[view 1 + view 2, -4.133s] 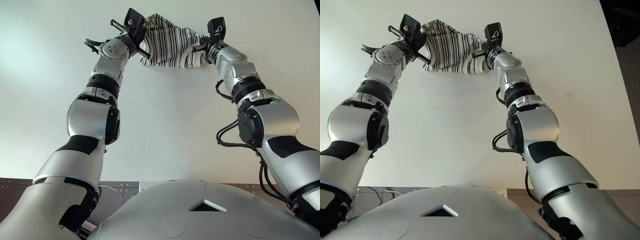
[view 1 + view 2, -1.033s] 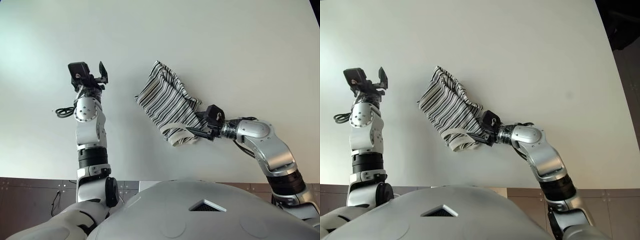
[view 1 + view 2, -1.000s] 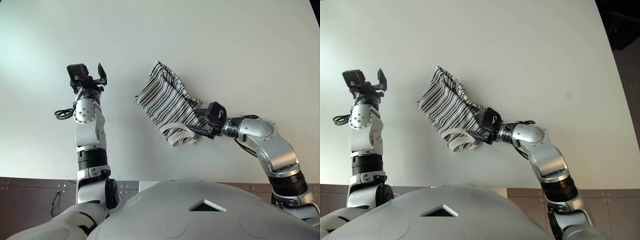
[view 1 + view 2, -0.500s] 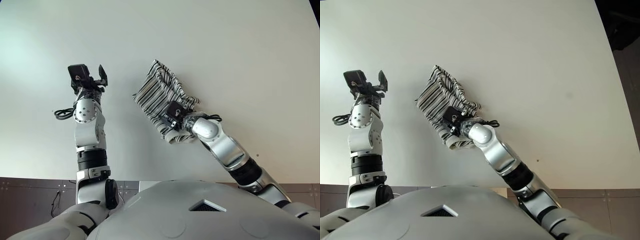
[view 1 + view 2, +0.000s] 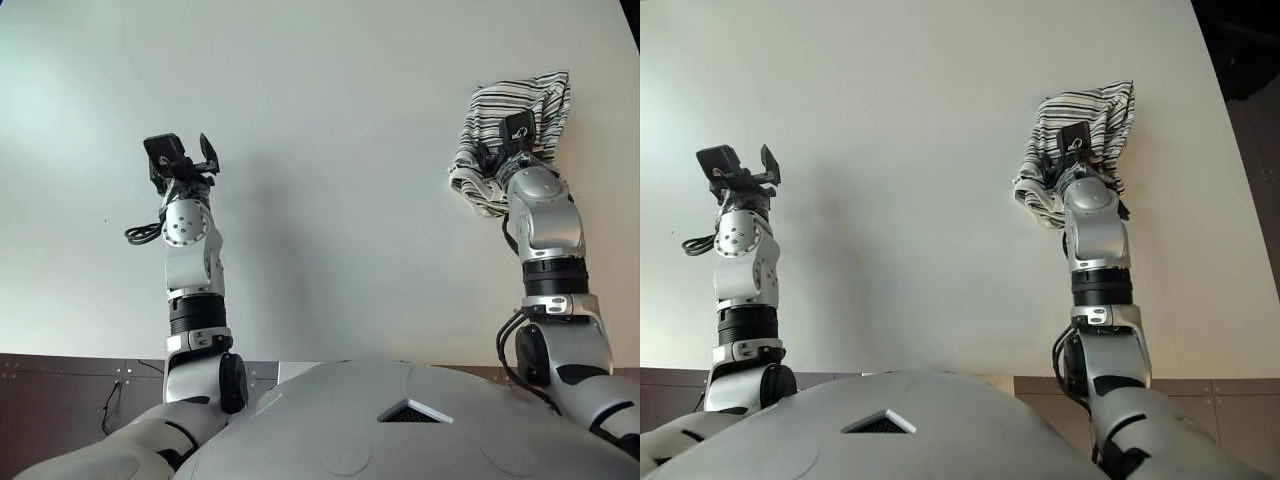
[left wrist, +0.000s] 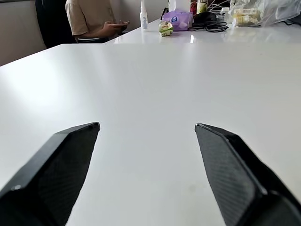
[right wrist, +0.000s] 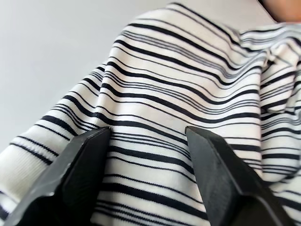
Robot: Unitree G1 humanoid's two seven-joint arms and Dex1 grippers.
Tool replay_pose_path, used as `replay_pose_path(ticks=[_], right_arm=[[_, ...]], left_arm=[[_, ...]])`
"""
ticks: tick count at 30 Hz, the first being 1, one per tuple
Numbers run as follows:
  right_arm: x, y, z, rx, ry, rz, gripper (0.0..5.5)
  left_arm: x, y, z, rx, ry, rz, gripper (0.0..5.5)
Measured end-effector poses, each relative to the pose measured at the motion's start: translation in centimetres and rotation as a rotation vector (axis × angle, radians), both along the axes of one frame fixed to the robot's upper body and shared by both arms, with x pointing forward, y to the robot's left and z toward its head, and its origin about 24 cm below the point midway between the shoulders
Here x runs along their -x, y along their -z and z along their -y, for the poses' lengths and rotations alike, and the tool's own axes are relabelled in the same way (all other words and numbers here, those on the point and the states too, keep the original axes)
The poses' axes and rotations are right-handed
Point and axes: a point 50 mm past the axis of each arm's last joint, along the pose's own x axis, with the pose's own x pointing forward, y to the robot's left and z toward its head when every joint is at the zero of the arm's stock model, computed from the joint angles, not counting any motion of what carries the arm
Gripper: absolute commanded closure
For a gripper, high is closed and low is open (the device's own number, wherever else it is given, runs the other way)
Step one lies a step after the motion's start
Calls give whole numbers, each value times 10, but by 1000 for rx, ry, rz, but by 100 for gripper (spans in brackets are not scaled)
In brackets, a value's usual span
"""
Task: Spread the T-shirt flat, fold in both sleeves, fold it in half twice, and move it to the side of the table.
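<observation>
The folded striped T-shirt (image 5: pixel 543 103) sits at the table's (image 5: pixel 330 120) far right edge under the right gripper's (image 7: pixel 148 131) spread jaws, the left gripper (image 6: pixel 146 125) hovering agape well apart, so the move-aside step looks nearly finished and next calls for lifting clear without snagging cloth.

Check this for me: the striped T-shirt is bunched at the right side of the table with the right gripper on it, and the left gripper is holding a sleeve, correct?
Not quite. The left gripper holds no sleeve: the left wrist view shows its fingers open over the bare table. The rest stands: the striped T-shirt is bunched at the right side of the table with the right gripper on it.
</observation>
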Motion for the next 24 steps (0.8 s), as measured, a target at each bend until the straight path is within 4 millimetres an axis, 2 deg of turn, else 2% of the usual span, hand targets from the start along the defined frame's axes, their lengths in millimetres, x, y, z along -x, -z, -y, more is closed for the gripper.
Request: replay_pose_path(ticks=[2, 3, 4, 5, 7, 9, 12, 15, 17, 19, 22, 24], right_arm=[[-8, -20, 2, 41, -67, 152, 259], [-12, -41, -12, 5, -163, 261, 259], [-12, -51, -27, -67, -247, 300, 259], [-6, -58, -51, -168, -376, 325, 259], [13, -53, -88, -336, -557, 294, 259], [29, -50, -103, -424, -660, 251, 259], [43, -59, -126, -530, -790, 243, 259], [39, -56, -131, -530, -744, 244, 259], [24, -50, -130, -470, -639, 248, 259], [16, -55, -132, -484, -574, 281, 259], [3, -84, -142, -515, -511, 397, 259], [-4, -106, -152, -506, -462, 485, 259]], left_arm=[[0, 4, 0, 5, -25, 2, 176], [0, 6, 1, 12, -39, 7, 176], [-1, 6, 2, 15, -44, 12, 176], [-2, 6, 2, 17, -48, 16, 176], [-7, 7, 5, 27, -49, 23, 176], [-12, 5, 8, 32, -43, 36, 176], [-24, 2, 16, 43, -6, 42, 176], [-32, -3, 24, 44, 32, 56, 176], [-41, -16, 31, 55, 50, 102, 176], [-50, -36, 36, 70, 53, 164, 176], [-63, -81, 51, 104, 14, 241, 176], [-63, -106, 66, 86, 14, 286, 176]])
